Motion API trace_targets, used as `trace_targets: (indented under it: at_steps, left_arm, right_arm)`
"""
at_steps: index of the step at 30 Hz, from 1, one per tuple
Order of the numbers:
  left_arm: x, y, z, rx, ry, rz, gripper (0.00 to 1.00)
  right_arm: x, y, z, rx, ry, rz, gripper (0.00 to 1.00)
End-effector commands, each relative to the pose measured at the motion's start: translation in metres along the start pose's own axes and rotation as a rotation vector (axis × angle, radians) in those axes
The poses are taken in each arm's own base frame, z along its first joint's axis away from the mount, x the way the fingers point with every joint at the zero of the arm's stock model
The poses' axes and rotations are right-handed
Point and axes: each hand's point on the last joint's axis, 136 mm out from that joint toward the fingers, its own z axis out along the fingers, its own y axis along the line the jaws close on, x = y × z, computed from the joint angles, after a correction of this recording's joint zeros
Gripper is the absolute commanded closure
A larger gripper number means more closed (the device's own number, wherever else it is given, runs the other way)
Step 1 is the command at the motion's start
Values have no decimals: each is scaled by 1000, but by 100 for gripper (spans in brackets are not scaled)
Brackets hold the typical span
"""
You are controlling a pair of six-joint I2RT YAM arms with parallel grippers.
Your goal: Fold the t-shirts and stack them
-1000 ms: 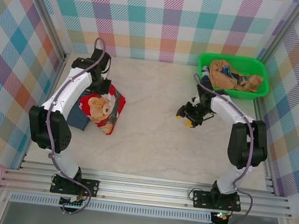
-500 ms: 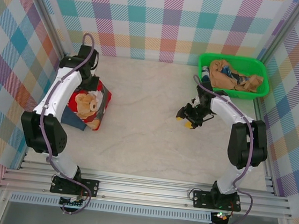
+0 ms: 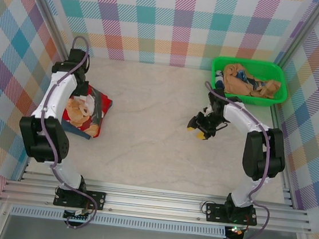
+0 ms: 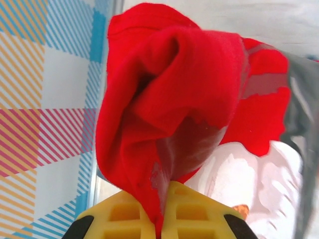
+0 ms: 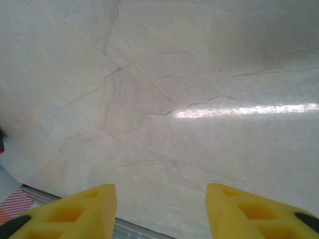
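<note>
While the left tool (image 4: 162,219) clamps a fold of the red t-shirt (image 4: 169,99) between its yellow fingers, the shirt hangs over the worktop (image 3: 158,131), well to the left of the green basket (image 3: 249,62). Its tan print faces up, and the slate-blue t-shirt (image 3: 82,132) peeks from under its near edge. The right tool (image 5: 162,209) hangs half open and holding nothing over bare worktop, near the basket's left side.
</note>
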Motion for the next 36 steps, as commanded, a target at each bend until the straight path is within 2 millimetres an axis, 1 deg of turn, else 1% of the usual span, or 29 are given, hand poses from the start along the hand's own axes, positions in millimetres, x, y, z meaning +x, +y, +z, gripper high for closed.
trace_targets:
  at_steps: [1,3,5,7,10,13,16,17,18,21,23,24,25,26,28,30,32,33,36]
  left_arm:
    - [-18,10,29,-64,-18,-18,100]
    - [-24,2,45,-58,-6,-8,100]
    - [-29,1,58,-77,5,-10,99]
    - [-36,5,64,-116,6,-21,100]
    - [-47,17,67,-178,4,-28,100]
    - [-48,25,75,-219,28,-41,100]
    - [-44,20,86,-211,50,-43,100]
    - [-42,19,90,-208,59,-44,99]
    - [-42,17,93,-203,64,-48,95]
    - [-41,23,101,-227,85,-82,85]
    - [-46,36,96,-269,78,-135,70]
    - [-48,41,90,-285,67,-158,51]
    - [-52,48,81,-306,50,-181,35]
    - [-54,54,72,-314,31,-206,28]
    - [-55,63,55,-315,3,-258,24]
    - [-54,63,41,-266,-19,-287,23]
    - [-45,47,37,-132,7,-339,26]
    - [-39,37,38,-74,35,-364,28]
    - [-15,6,50,67,142,-422,34]
  right_arm:
    - [10,3,-7,8,10,-22,50]
    - [11,2,-7,14,13,-19,50]
    - [12,0,-8,21,14,-14,50]
    - [12,0,-8,25,13,-11,50]
    - [13,-2,-8,31,15,-6,50]
    - [14,-4,-7,36,20,-2,50]
    - [15,-5,-5,38,27,3,50]
    - [15,-5,-5,40,29,3,50]
    - [15,-5,-5,41,31,3,50]
    - [14,-4,-6,43,34,-1,50]
    - [14,-4,-7,44,33,-3,50]
    - [14,-3,-8,43,33,-5,50]
    - [14,-3,-8,43,33,-5,50]
    - [14,-2,-9,42,33,-6,50]
    - [14,-1,-8,37,33,-6,50]
    - [13,0,-8,31,32,-2,50]
    - [12,0,-5,24,32,3,50]
    - [11,1,-4,22,32,5,50]
    - [9,2,0,6,32,17,50]
